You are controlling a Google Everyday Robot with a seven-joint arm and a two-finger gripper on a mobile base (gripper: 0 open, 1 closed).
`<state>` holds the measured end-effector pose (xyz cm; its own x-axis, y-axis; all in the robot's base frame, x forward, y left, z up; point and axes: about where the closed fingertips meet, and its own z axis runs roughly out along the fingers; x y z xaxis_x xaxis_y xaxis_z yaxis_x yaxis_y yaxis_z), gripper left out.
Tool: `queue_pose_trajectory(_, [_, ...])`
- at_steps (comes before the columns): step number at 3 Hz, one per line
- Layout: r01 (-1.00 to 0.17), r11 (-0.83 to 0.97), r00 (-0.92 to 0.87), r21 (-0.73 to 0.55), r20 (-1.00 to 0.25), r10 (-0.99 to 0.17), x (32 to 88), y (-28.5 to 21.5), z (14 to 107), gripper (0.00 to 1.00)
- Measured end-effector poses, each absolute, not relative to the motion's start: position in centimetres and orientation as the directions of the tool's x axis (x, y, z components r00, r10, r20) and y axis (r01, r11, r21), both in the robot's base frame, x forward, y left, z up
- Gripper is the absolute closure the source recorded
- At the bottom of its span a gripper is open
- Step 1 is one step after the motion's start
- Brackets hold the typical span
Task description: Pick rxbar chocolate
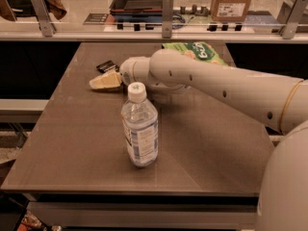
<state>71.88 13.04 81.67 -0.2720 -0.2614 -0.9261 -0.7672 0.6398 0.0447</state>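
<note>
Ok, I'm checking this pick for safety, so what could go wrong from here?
The gripper sits low on the table, just this side of the rxbar chocolate. Being flat, the bar might get pushed away rather than gripped. The arm passes close behind the upright water bottle, so a sideways or downward move could knock it over.

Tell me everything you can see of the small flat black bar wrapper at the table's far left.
The small flat black rectangular bar wrapper lies flat on the brown table, toward its far left, angled to the edges. It shows pale markings, unreadable. The cream-coloured gripper sits just in front of it, low over the table, hiding its near edge, so whether they touch cannot be told. Nothing lies on it.
</note>
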Motion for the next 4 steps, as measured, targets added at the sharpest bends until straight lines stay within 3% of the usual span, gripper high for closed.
queue_pose_trajectory(1, [-0.765,0.641,-0.289,0.057,-0.920,-0.264,72.33,12.96,81.02,0.00])
queue_pose_trajectory(4, [-0.765,0.641,-0.290,0.057,-0.920,-0.264,72.34,12.96,81.39,0.65])
